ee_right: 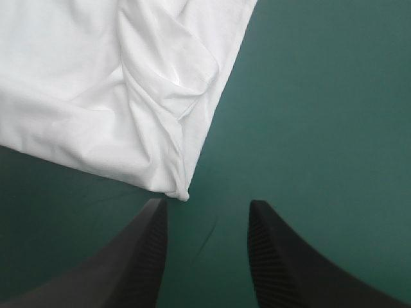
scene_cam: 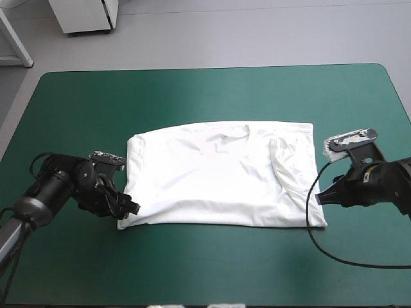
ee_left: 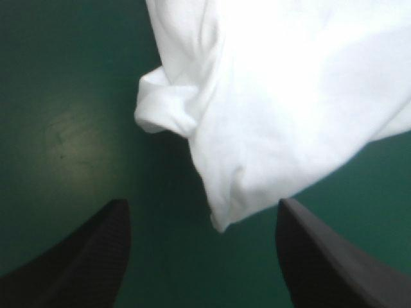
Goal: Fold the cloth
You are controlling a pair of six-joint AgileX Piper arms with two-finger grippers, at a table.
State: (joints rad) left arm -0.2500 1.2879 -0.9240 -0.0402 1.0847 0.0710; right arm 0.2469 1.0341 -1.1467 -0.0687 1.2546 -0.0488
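Note:
The white T-shirt (scene_cam: pixel 221 173) lies folded into a wide rectangle in the middle of the teal-green table, its collar toward the far side. My left gripper (scene_cam: pixel 130 209) sits low at the shirt's near left corner, open, and that corner (ee_left: pixel 221 218) points between its black fingers. My right gripper (scene_cam: pixel 321 196) hovers near the near right corner, also open. In the right wrist view the corner (ee_right: pixel 182 192) lies just ahead of the gap between the fingers. Neither gripper holds any fabric.
Bare teal-green cover (scene_cam: pixel 212 269) runs along the front of the table and on both sides of the shirt. A white cabinet (scene_cam: pixel 87 16) stands on the floor beyond the far left edge.

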